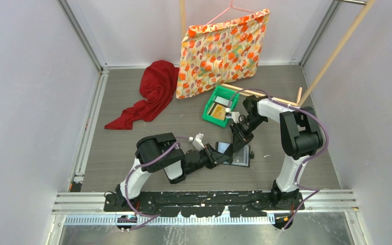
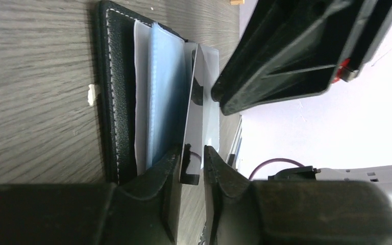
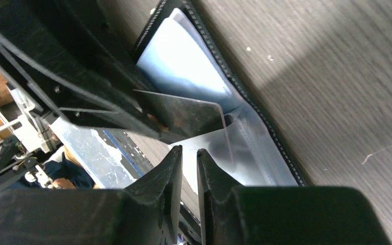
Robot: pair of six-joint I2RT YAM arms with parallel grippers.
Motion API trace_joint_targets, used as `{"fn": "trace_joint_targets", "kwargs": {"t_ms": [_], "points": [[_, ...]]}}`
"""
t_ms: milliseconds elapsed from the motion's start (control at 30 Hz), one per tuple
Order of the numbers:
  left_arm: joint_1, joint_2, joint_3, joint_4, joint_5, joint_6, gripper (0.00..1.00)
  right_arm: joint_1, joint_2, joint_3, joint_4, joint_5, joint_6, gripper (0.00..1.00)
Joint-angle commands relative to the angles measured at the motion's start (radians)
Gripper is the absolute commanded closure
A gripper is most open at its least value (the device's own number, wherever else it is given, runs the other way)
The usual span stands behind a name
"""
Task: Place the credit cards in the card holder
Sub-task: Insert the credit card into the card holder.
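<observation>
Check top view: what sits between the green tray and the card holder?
The right gripper and its wrist, between green tray and card holder; top view shows it.

Arms: two, one pincer each: left pincer (image 2: 191, 159), right pincer (image 3: 189, 153).

Card holder (image 1: 239, 154): one, centre of frame. Pocket pages (image 2: 166, 92) inside it: several, exact count unclear.

Credit cards: one shiny card (image 2: 194, 120) at the holder. At least two more lie just above centre, a yellow-gold card (image 1: 217, 111) and a white card (image 1: 221, 100). Any beneath them cannot be counted.

Green tray (image 1: 225, 92): one.

Red cloth (image 1: 153, 92): one, upper left of centre.

Flowered orange cushion cover (image 1: 219, 51): one, top centre.

Pink hanger (image 1: 232, 9): one.

Wooden sticks (image 1: 339, 48): three, top centre, right and centre right.
</observation>
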Motion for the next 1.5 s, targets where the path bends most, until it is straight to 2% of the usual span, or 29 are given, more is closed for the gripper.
{"fn": "trace_joint_targets", "kwargs": {"t_ms": [0,200,333,567,767,1467], "points": [[-0.004,-0.002,-0.008,-0.001,-0.028,0.028,0.73,-0.008,0.022,0.022,0.027,0.061,0.039,0.8],[0.011,-0.037,-0.013,-0.038,0.021,0.076,0.57,-0.013,0.035,0.02,0.029,0.099,0.042,0.83],[0.039,-0.078,-0.015,-0.09,0.081,0.121,0.53,-0.013,0.035,0.019,0.027,0.102,0.037,0.83],[0.098,-0.182,0.006,-0.282,0.22,0.235,0.51,-0.013,0.035,0.019,0.022,0.096,0.031,0.83],[0.149,-0.194,0.075,-0.407,0.366,0.278,0.51,-0.013,0.036,0.019,0.022,0.095,0.026,0.83],[0.259,-0.218,0.31,-0.814,0.609,0.451,0.55,-0.013,0.038,0.019,0.019,0.089,0.023,0.83]]}}
